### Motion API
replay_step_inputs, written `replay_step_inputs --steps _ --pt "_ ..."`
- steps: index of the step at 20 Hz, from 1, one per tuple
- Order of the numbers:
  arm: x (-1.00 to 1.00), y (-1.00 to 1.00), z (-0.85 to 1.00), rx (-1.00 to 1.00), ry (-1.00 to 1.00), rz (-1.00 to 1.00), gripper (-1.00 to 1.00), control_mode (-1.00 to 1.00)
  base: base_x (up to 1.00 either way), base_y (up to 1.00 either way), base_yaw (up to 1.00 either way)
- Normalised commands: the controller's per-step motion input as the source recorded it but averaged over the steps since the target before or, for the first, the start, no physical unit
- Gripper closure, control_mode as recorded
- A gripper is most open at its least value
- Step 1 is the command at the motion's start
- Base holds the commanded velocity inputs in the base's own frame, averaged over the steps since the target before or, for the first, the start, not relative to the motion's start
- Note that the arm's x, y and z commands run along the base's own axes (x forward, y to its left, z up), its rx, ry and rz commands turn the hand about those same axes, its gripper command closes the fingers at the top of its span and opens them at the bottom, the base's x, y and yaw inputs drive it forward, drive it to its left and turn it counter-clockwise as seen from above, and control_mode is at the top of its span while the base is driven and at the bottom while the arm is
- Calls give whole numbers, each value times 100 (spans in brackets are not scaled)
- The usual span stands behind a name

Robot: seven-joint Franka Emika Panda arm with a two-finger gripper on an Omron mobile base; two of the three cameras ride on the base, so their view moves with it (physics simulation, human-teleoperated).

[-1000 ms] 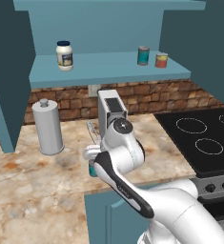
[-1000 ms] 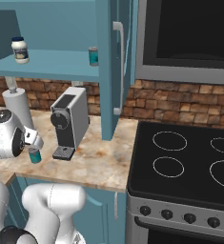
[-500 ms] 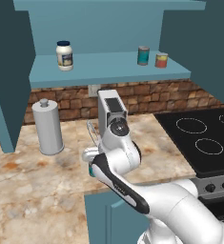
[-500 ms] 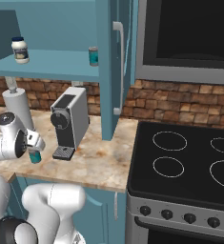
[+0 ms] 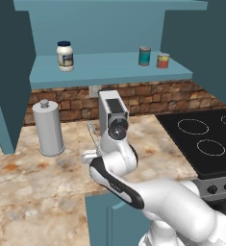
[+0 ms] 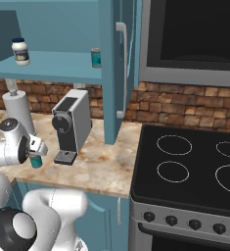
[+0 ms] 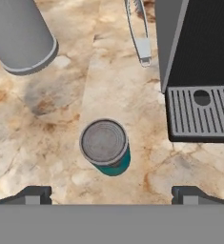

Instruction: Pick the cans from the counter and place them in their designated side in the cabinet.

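A small teal-blue can (image 7: 105,147) with a silvery top stands upright on the marbled counter (image 7: 123,71). My gripper (image 7: 111,195) hangs above it, open, with its fingertips (image 7: 32,195) wide on either side and nothing between them. From the right base view the gripper (image 6: 37,147) sits just over that can (image 6: 36,161), left of the coffee machine. A second teal can (image 5: 144,55) stands on the right part of the cabinet shelf (image 5: 105,67), also seen as the can (image 6: 95,58) by the cabinet door.
The coffee machine (image 7: 199,62) with its drip tray is close on the can's right. A grey canister (image 7: 20,33) stands to the upper left and metal tongs (image 7: 139,28) lie beyond. A red-orange can (image 5: 163,60) and a white jar (image 5: 65,55) share the shelf. The black stovetop (image 6: 185,166) lies to the right.
The hand has come down a little towards the counter can. The jaws stayed wide and the can has not moved.
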Motion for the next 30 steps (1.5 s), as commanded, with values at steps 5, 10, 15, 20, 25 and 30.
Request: replay_step_inputs --steps 5,10,15,20,25,30 --pt "19 6 -15 0 0 0 -100 -100 0 0 0" --pt "19 3 -17 0 0 0 -100 -100 0 0 0" --pt "14 6 -22 0 1 0 -100 -100 0 0 0" --pt "14 6 -20 0 1 0 -100 -100 0 0 0" --pt "14 5 -19 0 0 0 -100 -100 0 0 0" --pt "14 8 -20 0 0 0 100 -100 0 0 0"
